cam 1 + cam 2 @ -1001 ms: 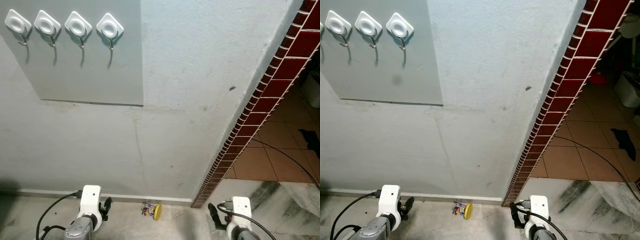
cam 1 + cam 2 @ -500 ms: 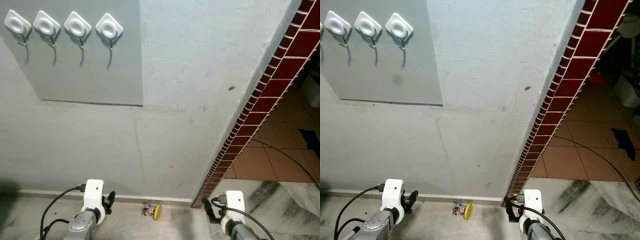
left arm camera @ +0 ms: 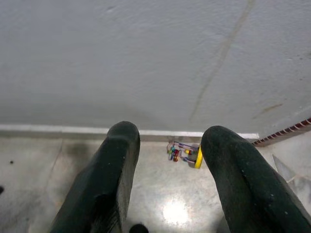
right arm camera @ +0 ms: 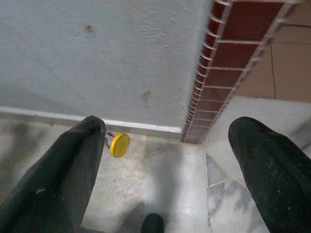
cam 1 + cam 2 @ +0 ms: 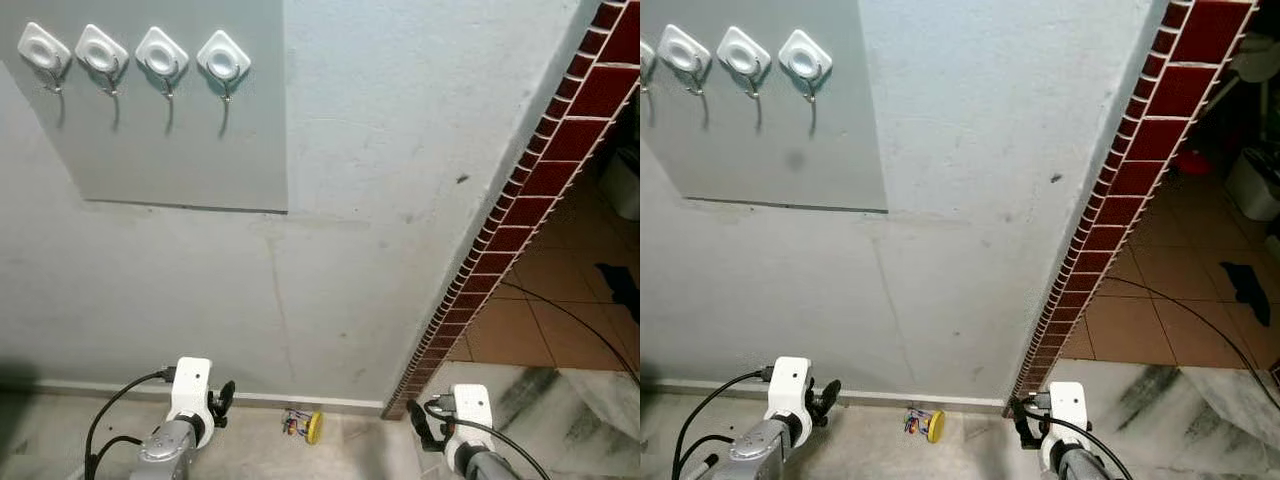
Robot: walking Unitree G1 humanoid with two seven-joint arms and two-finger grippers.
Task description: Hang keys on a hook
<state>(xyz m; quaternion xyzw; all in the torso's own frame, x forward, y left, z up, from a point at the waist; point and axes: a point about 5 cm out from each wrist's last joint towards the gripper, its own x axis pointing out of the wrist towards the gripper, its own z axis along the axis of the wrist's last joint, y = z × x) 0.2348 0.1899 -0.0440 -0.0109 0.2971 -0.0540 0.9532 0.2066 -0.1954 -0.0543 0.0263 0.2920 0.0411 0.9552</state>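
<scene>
A bunch of keys with a yellow round tag (image 5: 304,424) lies on the floor at the foot of the grey wall, between my two arms. High on the wall, a grey panel (image 5: 180,130) carries several white hooks (image 5: 222,62), all bare. My left gripper (image 3: 167,184) is open, high above the floor, with the keys (image 3: 185,153) ahead between its fingers. My right gripper (image 4: 167,170) is open too, to the right of the keys (image 4: 116,143), by the brick corner.
A dark red brick edge (image 5: 520,220) ends the wall on the right. Beyond it lies an orange tiled floor (image 5: 540,320) with a black cable (image 5: 575,320). The floor under my arms is grey marble (image 5: 560,390).
The view has shifted slightly. Both arms have moved forward a little and sit higher in the picture than a second ago. The keys lie where they were.
</scene>
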